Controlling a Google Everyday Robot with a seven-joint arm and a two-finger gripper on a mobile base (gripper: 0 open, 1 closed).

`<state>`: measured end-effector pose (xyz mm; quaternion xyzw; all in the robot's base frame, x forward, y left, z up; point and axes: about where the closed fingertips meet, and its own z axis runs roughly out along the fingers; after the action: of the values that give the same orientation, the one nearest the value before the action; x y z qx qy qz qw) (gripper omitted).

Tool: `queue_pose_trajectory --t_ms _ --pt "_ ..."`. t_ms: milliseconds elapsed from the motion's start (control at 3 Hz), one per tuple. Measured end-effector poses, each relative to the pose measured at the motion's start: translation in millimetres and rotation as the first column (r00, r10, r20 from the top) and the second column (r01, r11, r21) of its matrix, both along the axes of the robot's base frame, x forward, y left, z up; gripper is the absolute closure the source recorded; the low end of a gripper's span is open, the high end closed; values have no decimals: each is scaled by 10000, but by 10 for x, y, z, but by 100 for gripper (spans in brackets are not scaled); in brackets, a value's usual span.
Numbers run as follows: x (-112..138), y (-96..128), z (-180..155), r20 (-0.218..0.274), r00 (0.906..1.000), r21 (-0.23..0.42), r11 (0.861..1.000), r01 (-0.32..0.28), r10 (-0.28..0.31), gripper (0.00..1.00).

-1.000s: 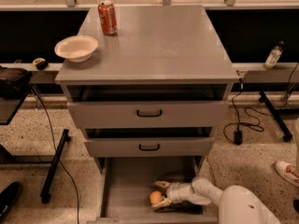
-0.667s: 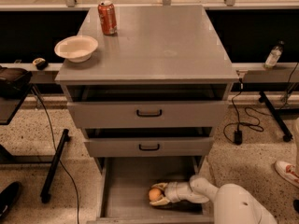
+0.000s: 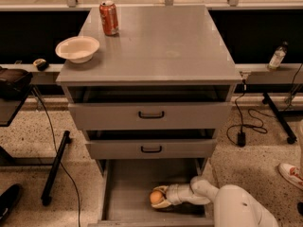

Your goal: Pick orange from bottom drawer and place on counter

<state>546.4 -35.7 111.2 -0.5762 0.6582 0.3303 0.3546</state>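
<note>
White gripper (image 3: 157, 197) lies low inside the open bottom drawer (image 3: 128, 193), its two fingers clamped above and below the orange (image 3: 155, 198), which is in the drawer a little right of its middle. Up on the grey table (image 3: 161, 46), a pale bowl (image 3: 77, 48) and a red soda can (image 3: 109, 18) stand at the left.

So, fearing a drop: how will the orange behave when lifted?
Round and smooth, the orange could likely roll if it slips onto the flat floor of the bottom drawer. It looks firm, so the gripper, closed around it there, probably holds.
</note>
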Motion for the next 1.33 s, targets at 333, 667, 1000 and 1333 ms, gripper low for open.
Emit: queue_pose_trajectory --t_ms 333,667,1000,1333 --pt "-19 -27 245 448 9989 169 9998 -129 122 100" --pt "-79 -198 1336 2104 9758 1090 9905 -838 594 100" --pt "-112 -371 2355 2824 9528 1698 9717 -1644 1118 100" --pt "-120 -580 3150 3182 9396 2220 9536 -2034 1264 100"
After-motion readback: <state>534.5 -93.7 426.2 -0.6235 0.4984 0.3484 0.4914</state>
